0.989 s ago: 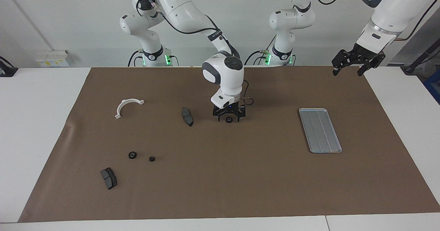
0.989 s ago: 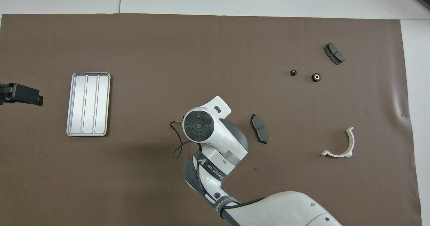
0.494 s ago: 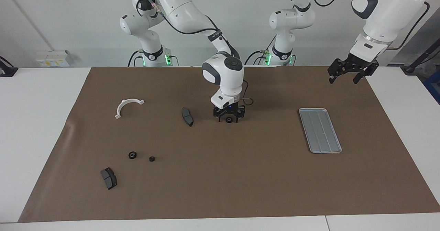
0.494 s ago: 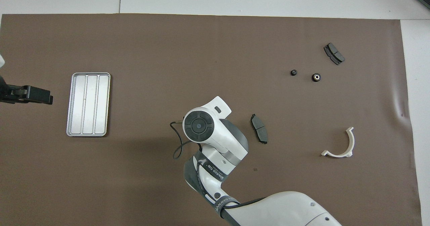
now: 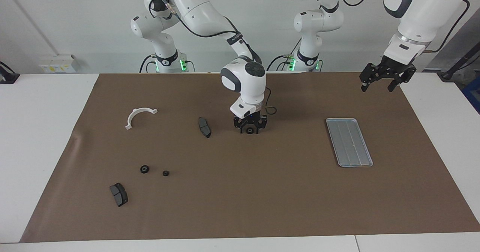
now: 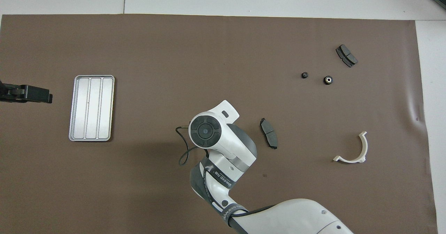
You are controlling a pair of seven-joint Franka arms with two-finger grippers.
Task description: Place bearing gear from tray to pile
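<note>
A small black bearing gear (image 5: 249,131) lies on the brown mat mid-table, beside a dark brake pad (image 5: 204,127). My right gripper (image 5: 249,129) is down at the mat with a finger on either side of the gear, still a little apart. In the overhead view its wrist (image 6: 205,131) hides both the fingers and the gear. The silver tray (image 5: 349,142) (image 6: 91,108) holds nothing. My left gripper (image 5: 377,88) is open and empty, raised over the mat's corner at the left arm's end; it also shows in the overhead view (image 6: 28,94).
The pile's white bracket (image 5: 139,116) (image 6: 352,150), the nearer brake pad (image 6: 269,133) and a second pad (image 5: 119,194) (image 6: 346,55) lie toward the right arm's end. Two more small gears (image 5: 144,168) (image 5: 165,173) sit on the mat beside the second pad.
My right gripper's fingers have drawn in a little around the gear. My left gripper has dropped slightly and shifted about over the mat's corner near the tray.
</note>
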